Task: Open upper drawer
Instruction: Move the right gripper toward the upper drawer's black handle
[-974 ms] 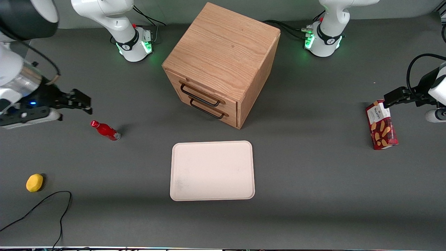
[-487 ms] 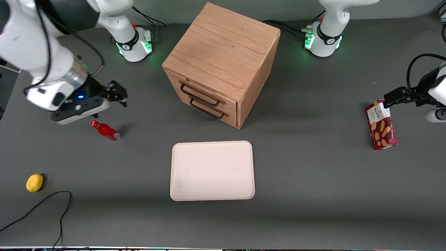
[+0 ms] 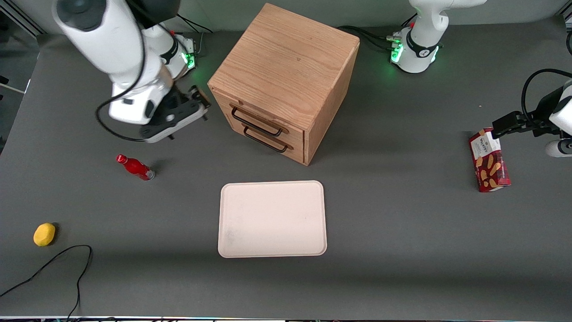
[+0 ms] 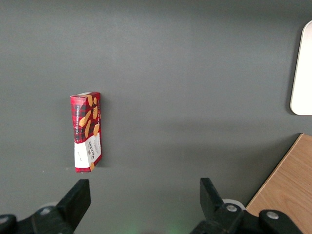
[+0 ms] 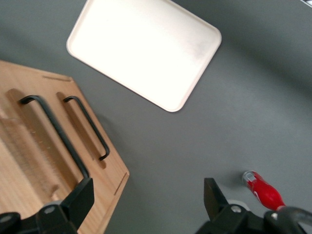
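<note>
Over the last second the gripper (image 3: 199, 100) has swept in from the working arm's end of the table, passed above the red bottle (image 3: 135, 167), and now hangs just beside the cabinet (image 3: 286, 67), near the corner of its drawer face. That puts it at the approach stage: nothing is grasped, and both drawers look fully closed.

The upper drawer (image 3: 261, 117) sits directly under the cabinet top, above its twin, its black handle (image 3: 254, 123) untouched. In the wrist view the fingers (image 5: 80, 197) are spread wide with nothing between them, and the upper handle (image 5: 56, 131) runs toward one of them, so the gripper seems close but not yet lined up across the bar.

The arm reaches down from above, with the fingers pointing down at the table. The tray (image 3: 272, 219) lies nearer the front camera, well clear of the cabinet.
</note>
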